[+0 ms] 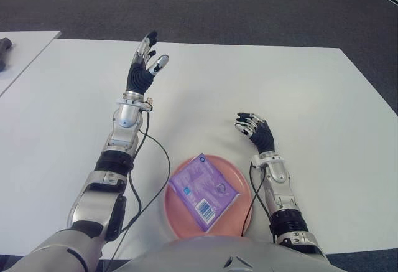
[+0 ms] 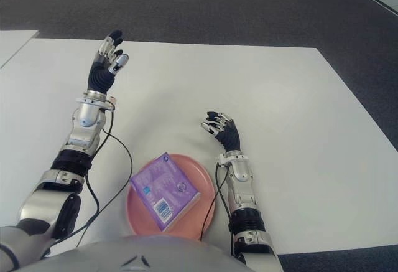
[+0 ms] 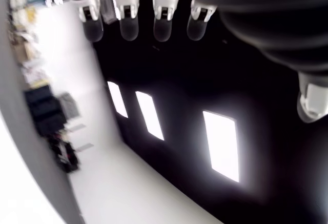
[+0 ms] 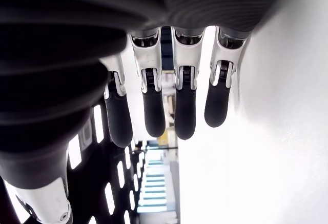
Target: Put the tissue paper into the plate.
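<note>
- Already flat in the dish, the purple plastic-wrapped tissue paper pack shows a blue-and-white label at one corner.
- Round pink plate on the white tabletop holds only that pack.
- Right hand, just beside the plate, has loosely spread fingers, empty.
- Left hand is raised farther out, fingers extended, empty.

A white table fills most of the scene, its far edge straight and its right edge running diagonally toward the near right corner. Beyond it lies dark grey carpet, extending across the far side and down the right. At far left, a second white table stands right against the first, separated by only a thin seam. A dark object, partly cut off at the left border, lies on this second table; its nature cannot be determined.
</note>
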`<state>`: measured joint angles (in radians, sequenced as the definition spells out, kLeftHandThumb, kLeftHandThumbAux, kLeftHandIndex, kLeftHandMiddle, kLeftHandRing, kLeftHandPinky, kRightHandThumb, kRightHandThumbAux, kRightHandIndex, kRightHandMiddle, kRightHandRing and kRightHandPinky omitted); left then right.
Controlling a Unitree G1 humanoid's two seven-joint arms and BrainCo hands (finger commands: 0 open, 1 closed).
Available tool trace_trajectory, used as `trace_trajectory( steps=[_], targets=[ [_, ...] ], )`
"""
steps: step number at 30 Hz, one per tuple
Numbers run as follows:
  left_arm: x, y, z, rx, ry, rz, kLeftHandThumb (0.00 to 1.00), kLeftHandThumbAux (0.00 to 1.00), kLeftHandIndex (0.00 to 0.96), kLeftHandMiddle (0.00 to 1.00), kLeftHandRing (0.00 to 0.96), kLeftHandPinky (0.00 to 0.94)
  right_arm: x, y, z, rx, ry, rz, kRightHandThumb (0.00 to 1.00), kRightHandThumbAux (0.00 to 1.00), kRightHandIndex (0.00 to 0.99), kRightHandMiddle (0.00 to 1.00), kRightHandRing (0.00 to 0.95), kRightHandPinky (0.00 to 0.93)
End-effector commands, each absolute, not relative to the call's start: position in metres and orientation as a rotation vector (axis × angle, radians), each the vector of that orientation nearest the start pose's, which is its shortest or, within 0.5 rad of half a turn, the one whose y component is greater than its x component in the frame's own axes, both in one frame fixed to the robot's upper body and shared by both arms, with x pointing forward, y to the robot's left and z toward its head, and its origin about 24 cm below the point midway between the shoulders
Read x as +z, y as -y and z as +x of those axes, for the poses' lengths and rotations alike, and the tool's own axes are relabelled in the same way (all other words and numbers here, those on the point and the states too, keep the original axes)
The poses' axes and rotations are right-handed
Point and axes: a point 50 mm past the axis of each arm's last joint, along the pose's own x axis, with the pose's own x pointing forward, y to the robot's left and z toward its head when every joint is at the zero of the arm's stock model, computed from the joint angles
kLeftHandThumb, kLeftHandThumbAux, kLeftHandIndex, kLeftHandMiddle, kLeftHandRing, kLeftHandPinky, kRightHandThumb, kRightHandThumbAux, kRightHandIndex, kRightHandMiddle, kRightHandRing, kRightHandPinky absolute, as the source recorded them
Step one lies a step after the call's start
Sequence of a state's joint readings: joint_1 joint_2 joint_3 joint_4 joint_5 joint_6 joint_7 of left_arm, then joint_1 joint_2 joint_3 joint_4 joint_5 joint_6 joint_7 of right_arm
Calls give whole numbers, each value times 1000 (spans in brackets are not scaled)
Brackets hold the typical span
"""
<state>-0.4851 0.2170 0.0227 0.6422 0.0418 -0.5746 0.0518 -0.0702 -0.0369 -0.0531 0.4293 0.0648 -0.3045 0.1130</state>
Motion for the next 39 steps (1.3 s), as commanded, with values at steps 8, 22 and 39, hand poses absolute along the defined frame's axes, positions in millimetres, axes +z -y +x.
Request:
trace_trajectory(
  steps=[8, 22, 39],
  targets=[
    [66, -182, 331, 89, 329, 240, 0, 436, 0, 0, 0, 0, -36, 163, 238, 48, -186, 43, 687, 733, 405, 325, 317, 331],
    [25, -180, 313, 131, 194, 216, 0, 468, 0, 0, 0, 0, -35, 162, 236, 43, -183, 51, 688, 731, 406, 328, 327, 338],
    [-5, -165, 288, 93, 109, 173, 0, 434, 0, 0, 0, 0, -35, 161, 238, 44, -170, 40, 686, 733, 405, 322, 317, 329]
  ],
)
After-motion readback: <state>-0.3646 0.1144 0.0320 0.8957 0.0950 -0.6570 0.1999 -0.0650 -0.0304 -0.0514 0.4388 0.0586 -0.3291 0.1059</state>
